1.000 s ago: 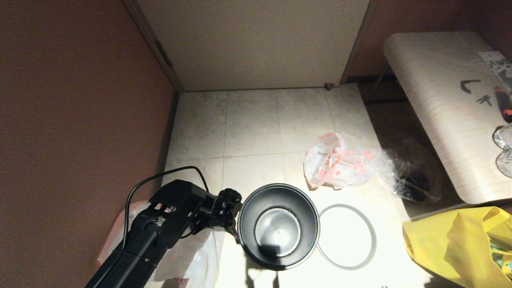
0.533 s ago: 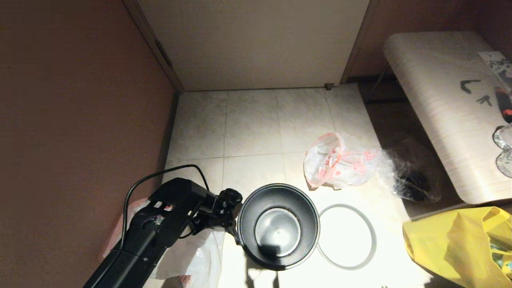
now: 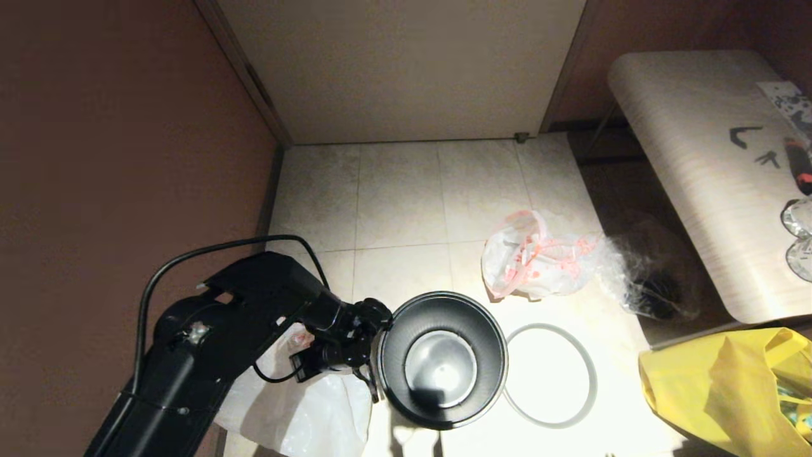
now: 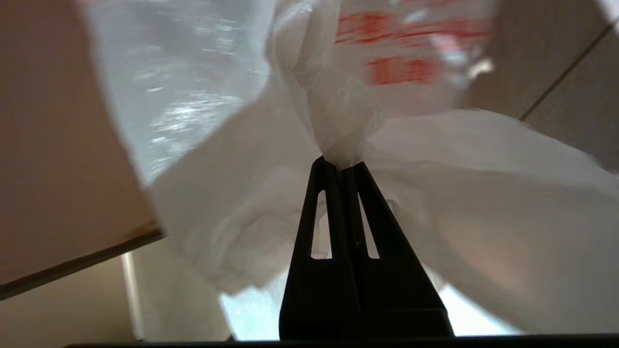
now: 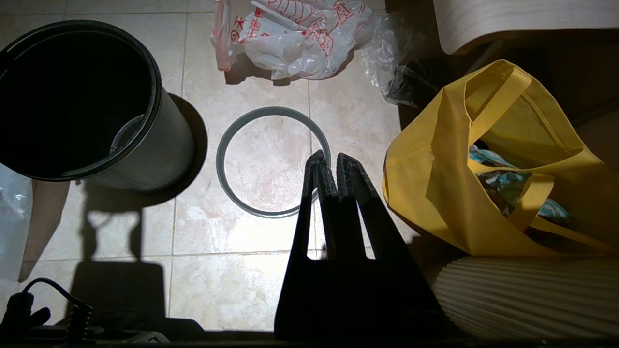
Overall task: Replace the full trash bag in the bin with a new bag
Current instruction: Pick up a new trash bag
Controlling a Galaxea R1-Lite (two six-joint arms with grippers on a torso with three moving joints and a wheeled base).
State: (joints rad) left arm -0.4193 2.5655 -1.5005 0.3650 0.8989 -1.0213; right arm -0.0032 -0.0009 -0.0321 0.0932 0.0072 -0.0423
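Between the clenched tips of the left gripper bunches the new bag, thin, whitish and translucent, with red print beyond the fold. Just beside that gripper stands the bin, unlined. Over the floor's grey hoop hangs the right gripper, clenched on nothing.

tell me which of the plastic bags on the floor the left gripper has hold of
The whitish, red-printed bag left of the bin, pinched by the left gripper; the other red-printed bag lies untouched beyond the bin.

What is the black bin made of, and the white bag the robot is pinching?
The bin looks like hard plastic, possibly metal: black, shiny inside, ribbed outside. The new bag, pinched by the left gripper, looks like thin, soft plastic film: whitish, see-through and crumpled.
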